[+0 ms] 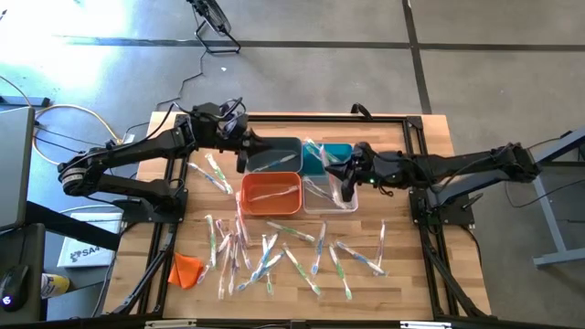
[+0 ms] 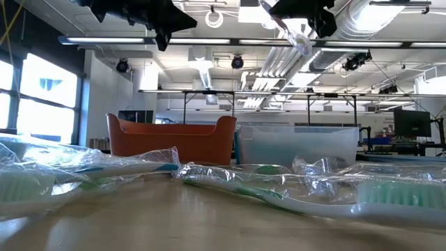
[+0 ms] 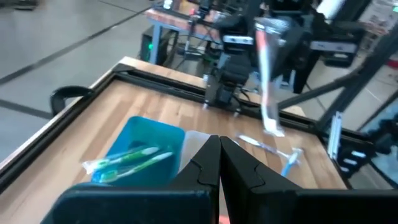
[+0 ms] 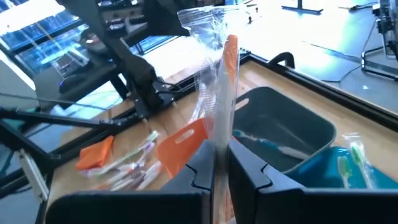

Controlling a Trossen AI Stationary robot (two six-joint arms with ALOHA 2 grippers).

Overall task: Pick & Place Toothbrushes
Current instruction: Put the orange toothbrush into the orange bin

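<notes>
The right gripper point(image 4: 221, 163) is clamped on one wrapped toothbrush with an orange handle point(image 4: 229, 74), which stands upright between its fingers. In the high view this gripper point(image 1: 348, 179) sits above the clear bin point(image 1: 331, 195), and in the left wrist view the held toothbrush point(image 3: 267, 74) hangs vertically in its clear wrapper. In the low view the wrapper point(image 2: 296, 36) dangles below the gripper, well above the bins.

The left gripper point(image 3: 219, 158) has its fingers pressed fully together and holds nothing. In the high view it point(image 1: 243, 153) is positioned at the left edge of the dark grey bin point(image 1: 274, 153).

Four bins stand in a two-by-two cluster at the centre of the table point(image 1: 430, 137): dark grey and teal point(image 1: 331, 155) at the far side, orange point(image 1: 271, 192) and clear at the near side. The teal bin contains wrapped toothbrushes with green handles point(image 3: 127, 163). The dark grey bin contains at least one blue-handled toothbrush point(image 4: 267, 142).

The remaining toothbrushes point(image 1: 274, 251) lie scattered on the near half of the table, and a few more point(image 1: 212, 172) lie to the left of the bins. An orange cloth point(image 1: 186, 269) lies near the table's front left corner.

Readable writing: a white item on the floor beside the table point(image 1: 78, 251) carries partial dark lettering, apparently "SA"; the rest is illegible.
</notes>
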